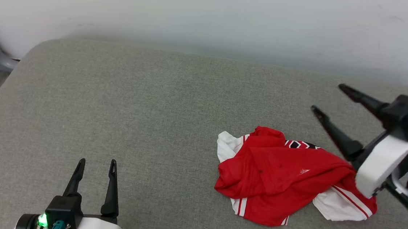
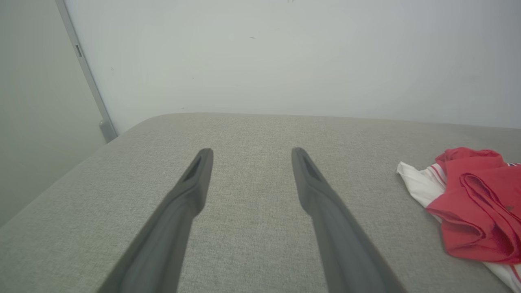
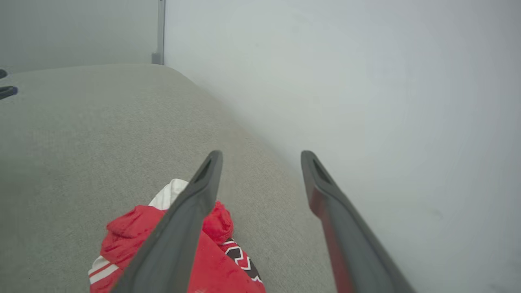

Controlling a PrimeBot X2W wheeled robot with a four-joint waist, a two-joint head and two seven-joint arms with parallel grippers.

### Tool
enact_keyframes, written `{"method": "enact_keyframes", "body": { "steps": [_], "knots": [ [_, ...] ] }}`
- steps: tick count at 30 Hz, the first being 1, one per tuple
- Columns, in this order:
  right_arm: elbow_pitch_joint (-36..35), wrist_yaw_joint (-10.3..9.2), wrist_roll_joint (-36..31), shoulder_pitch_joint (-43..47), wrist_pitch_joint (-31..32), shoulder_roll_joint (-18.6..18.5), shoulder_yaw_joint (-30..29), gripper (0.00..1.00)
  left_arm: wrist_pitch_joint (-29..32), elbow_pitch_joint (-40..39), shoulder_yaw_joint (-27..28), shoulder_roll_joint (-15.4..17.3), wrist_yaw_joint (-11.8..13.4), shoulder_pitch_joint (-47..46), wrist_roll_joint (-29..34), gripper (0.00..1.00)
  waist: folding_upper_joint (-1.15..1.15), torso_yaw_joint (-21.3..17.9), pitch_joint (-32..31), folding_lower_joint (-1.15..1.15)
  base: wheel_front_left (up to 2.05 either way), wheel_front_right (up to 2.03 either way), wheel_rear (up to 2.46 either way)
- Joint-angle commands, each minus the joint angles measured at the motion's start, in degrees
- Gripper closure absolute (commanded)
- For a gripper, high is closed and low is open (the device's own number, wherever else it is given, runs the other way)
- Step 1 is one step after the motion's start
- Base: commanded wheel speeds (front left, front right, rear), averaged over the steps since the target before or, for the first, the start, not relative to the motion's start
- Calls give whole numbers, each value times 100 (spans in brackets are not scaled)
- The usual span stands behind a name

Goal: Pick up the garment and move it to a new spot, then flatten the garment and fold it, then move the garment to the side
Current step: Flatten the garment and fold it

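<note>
Two pincers stand released, each with its dark fingers spread and nothing between them. The garment (image 1: 275,174), a red jersey with white sleeves and striped trim, lies crumpled in a heap on the grey cushion (image 1: 153,107). Some black, white-edged lettering shows at its far edge. The right pincer (image 1: 327,97) hovers just beyond the garment's right end, its pale wrist housing over the white sleeve there. The left pincer (image 1: 98,161) sits well apart from the garment, off to its near left. A pale wall (image 1: 212,13) rises beyond the garment.
</note>
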Motion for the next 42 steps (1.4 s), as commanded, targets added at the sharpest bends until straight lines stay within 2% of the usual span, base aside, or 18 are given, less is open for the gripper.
{"method": "enact_keyframes", "body": {
  "steps": [1, 4, 7, 15, 21, 28, 29, 32, 38, 42],
  "knots": [
    [-169, -7, -67, 24, 199, 84, 136, 0, -15, -16, -28, -7, -35, -84, -19, 0, 0, 61, 61, 0, 0, 0, 0],
    [-384, -7, 25, -155, 760, 168, 655, 0, -15, -29, -57, -7, -39, -143, -33, 0, 0, 140, 168, 0, 0, 0, 0],
    [-414, -7, 195, -483, 1355, 31, 1400, 0, -15, -22, -88, -7, -35, -195, -64, 0, 0, 218, 296, 0, 0, 0, 0],
    [-137, -7, 793, -1427, 2450, -94, 3198, 0, -15, 5, -241, -7, 12, -417, -163, 0, 0, 432, 662, 0, 0, 0, 0],
    [475, -7, 1046, -1861, 2557, -33, 3968, 0, -15, 28, -368, -7, 61, -619, -231, 0, 0, 601, 969, 0, 0, 0, 0],
    [1334, -7, 876, -1829, 2348, 148, 4222, 0, -15, 74, -460, -7, 99, -776, -287, 0, 0, 724, 1179, 0, 0, 0, 0],
    [1446, -7, 793, -1692, 2123, 253, 4246, 100, -15, 96, -456, -8, 121, -779, -289, 0, 0, 714, 1160, 0, 0, 0, 0],
    [1411, -6, 729, -1699, 1831, 330, 4236, 100, -15, 139, -435, -8, 111, -706, -278, 0, 0, 664, 1065, 0, 0, 0, 0],
    [1284, -5, 1059, -1976, 970, 456, 4174, 100, -15, 145, -398, -7, 91, -578, -226, 0, 0, 529, 785, 0, 0, 0, 0],
    [1165, -6, 1233, -2089, 624, 527, 4019, 100, -15, 130, -370, -7, 80, -550, -203, 0, 0, 472, 699, 0, 0, 0, 0]
  ]
}}
